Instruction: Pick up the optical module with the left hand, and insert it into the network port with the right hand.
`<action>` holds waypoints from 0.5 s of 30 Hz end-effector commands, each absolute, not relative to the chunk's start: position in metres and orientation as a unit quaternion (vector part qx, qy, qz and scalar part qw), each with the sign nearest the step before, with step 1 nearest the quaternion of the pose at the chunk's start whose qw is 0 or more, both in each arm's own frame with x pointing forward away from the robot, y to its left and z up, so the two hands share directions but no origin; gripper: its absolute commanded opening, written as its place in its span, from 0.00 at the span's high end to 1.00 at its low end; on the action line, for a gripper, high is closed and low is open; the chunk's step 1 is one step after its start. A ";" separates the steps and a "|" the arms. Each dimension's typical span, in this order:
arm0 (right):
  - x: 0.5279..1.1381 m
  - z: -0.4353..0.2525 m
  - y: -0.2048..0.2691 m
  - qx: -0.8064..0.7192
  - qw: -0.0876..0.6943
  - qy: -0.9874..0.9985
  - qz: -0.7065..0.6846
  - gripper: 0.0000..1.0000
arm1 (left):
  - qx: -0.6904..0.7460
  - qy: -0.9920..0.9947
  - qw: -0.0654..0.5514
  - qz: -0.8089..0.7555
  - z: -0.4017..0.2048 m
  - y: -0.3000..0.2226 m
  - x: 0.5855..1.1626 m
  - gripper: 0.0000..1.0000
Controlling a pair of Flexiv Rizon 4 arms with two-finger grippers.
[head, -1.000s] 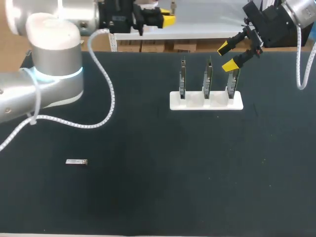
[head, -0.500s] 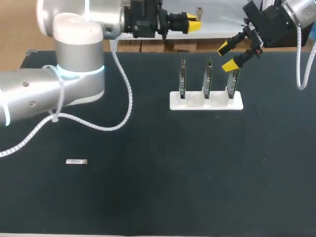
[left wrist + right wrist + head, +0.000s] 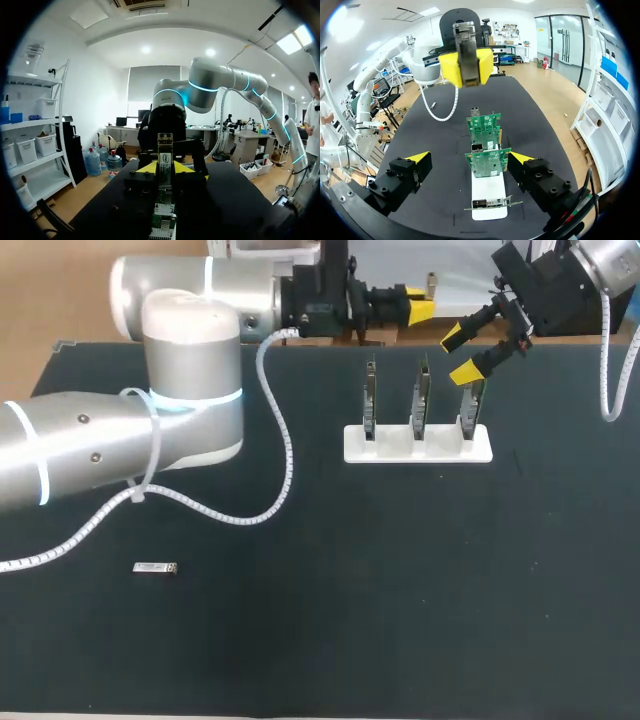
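A grey metal optical module [image 3: 465, 45] stands clamped between the yellow tips of my left gripper [image 3: 466, 67], which is shut on it. That gripper [image 3: 420, 308] hangs high over the table's back edge, pointing at my right gripper [image 3: 458, 354]. In the left wrist view the labelled module [image 3: 165, 152] sits between the tips, with the network cards [image 3: 161, 220] lined up below. My right gripper [image 3: 469, 159] is wide open beside the rightmost of three upright network cards [image 3: 422, 400] in a white stand [image 3: 380, 452]. A second module [image 3: 155, 567] lies on the mat at the left.
My left arm's large elbow [image 3: 190, 370] and its white cable loop [image 3: 283, 465] hang over the table's left and middle. The dark mat [image 3: 400, 590] in front of the stand is bare.
My left arm has swung right along the table's back edge, carrying its module closer to the right gripper. The right arm and the module on the mat have not moved.
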State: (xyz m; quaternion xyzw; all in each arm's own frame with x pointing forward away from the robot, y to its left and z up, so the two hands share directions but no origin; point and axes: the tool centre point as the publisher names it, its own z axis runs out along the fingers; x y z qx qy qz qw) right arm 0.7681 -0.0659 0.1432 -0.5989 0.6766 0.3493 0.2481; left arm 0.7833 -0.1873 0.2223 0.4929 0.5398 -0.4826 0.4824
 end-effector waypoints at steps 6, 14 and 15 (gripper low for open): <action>0.767 0.143 -0.066 -0.599 0.249 0.677 0.349 0.00 | 0.499 0.539 0.475 -0.485 0.207 -0.202 0.775 1.00; 0.767 0.143 -0.066 -0.599 0.249 0.677 0.349 0.00 | 0.498 0.544 0.466 -0.488 0.196 -0.200 0.770 1.00; 0.767 0.143 -0.066 -0.599 0.249 0.677 0.349 0.00 | 0.497 0.545 0.465 -0.490 0.195 -0.199 0.769 1.00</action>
